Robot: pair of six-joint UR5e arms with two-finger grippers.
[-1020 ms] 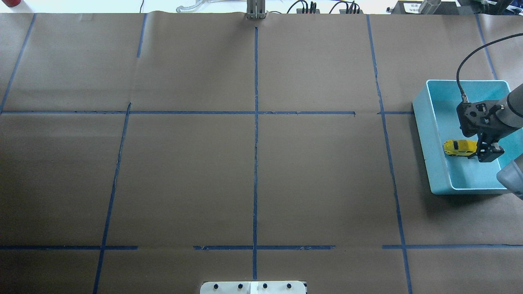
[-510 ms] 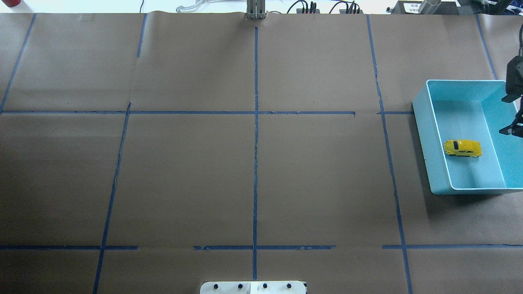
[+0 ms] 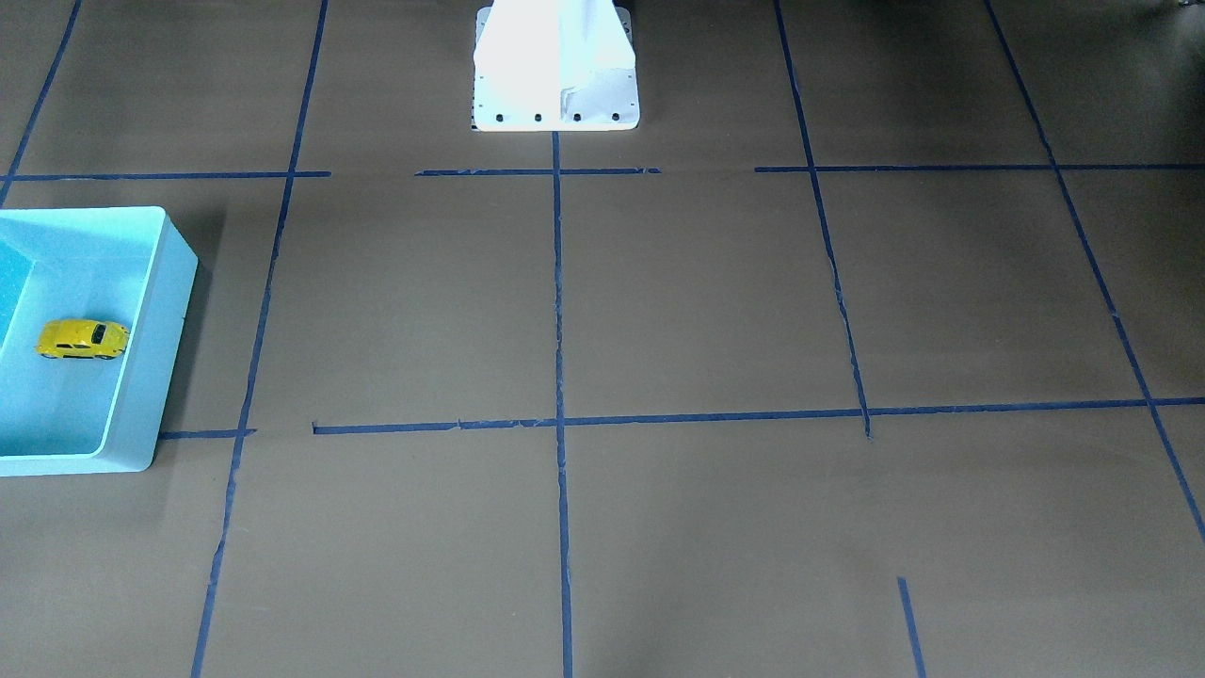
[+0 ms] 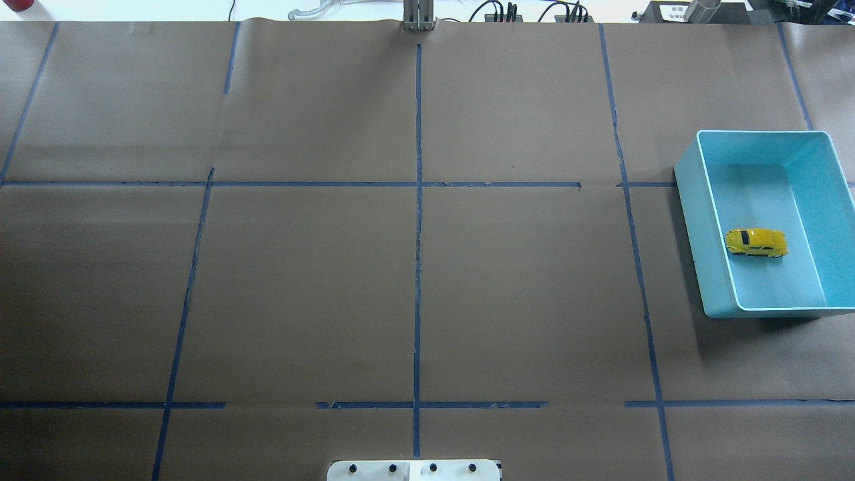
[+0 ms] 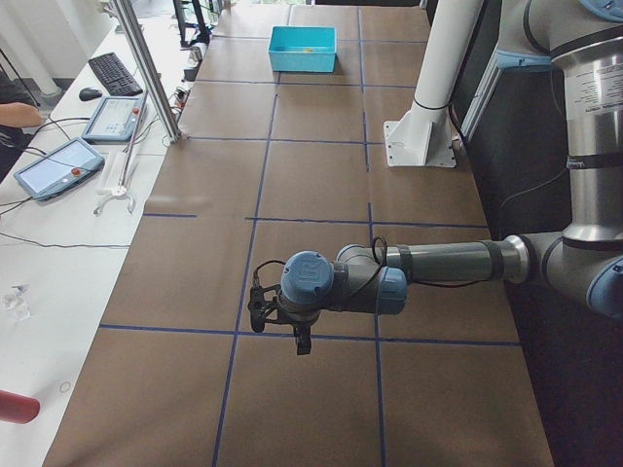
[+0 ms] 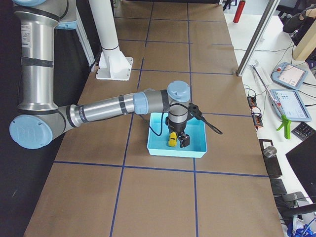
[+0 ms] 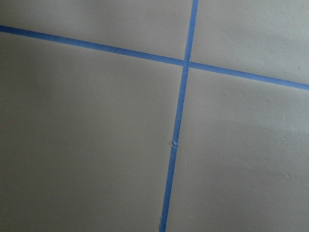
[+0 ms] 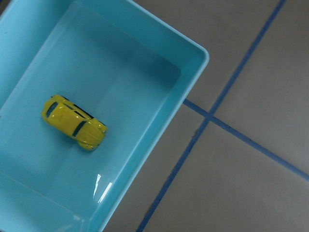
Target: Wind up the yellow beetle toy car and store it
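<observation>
The yellow beetle toy car [image 4: 756, 242] lies on its wheels on the floor of the light blue bin [image 4: 695, 200] at the table's right edge. It also shows in the front-facing view [image 3: 82, 339] and in the right wrist view [image 8: 74, 122], free of any fingers. The right gripper [image 6: 183, 140] shows only in the exterior right view, over the bin beside the car [image 6: 173, 139]; it is open. The left gripper [image 5: 278, 331] shows only in the exterior left view, high over bare table; it is open.
Brown paper with blue tape lines [image 4: 417, 234] covers the table. The robot's white base plate [image 3: 555, 85] stands at the middle of the near edge. Tablets and cables [image 5: 58, 165] lie along the far side past the paper.
The right gripper, which was at the car inside the bin, has drawn away to the right and left the overhead view. The car stays where it was in the bin.
</observation>
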